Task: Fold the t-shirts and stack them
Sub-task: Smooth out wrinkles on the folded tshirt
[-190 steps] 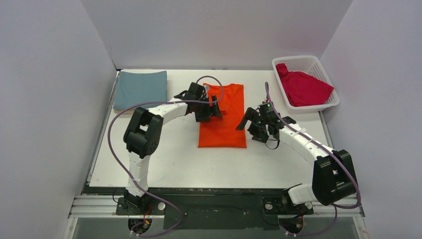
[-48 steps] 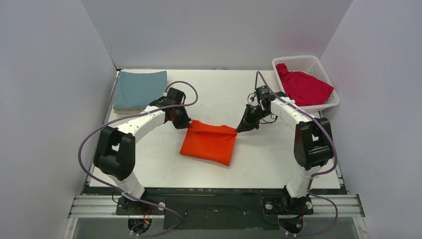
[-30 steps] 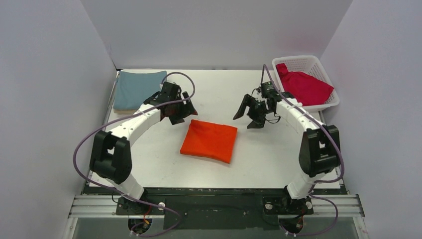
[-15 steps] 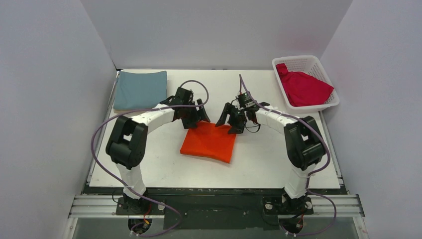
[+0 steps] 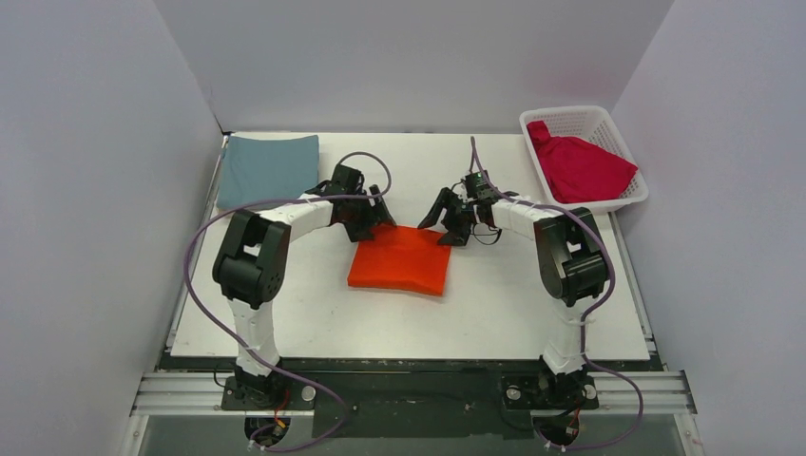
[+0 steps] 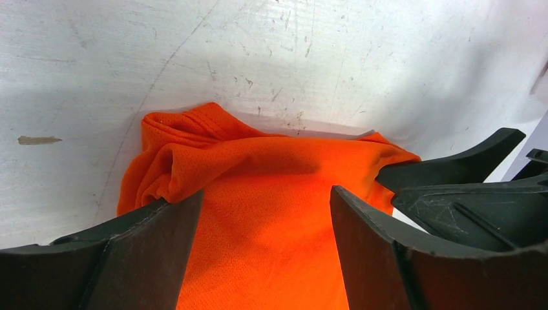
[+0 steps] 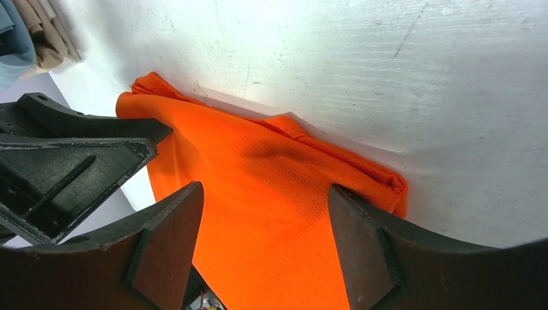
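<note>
The left arm (image 5: 249, 261) and the right arm (image 5: 567, 252) both rise from the near edge, elbows bent high. Their forearms angle inward and away, so the two wrists almost face each other across the middle. The left pincer (image 5: 373, 215) tips down and to the right, its dark fingers (image 6: 161, 245) spread wide. The right pincer (image 5: 445, 215) mirrors it, tipped down and to the left, fingers (image 7: 161, 239) likewise parted. The two pincers sit near each other, not touching, at about the same depth.

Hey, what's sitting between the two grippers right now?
The far edge of the orange t-shirt, with the left gripper and right gripper at its corners, seen in the top view.
</note>
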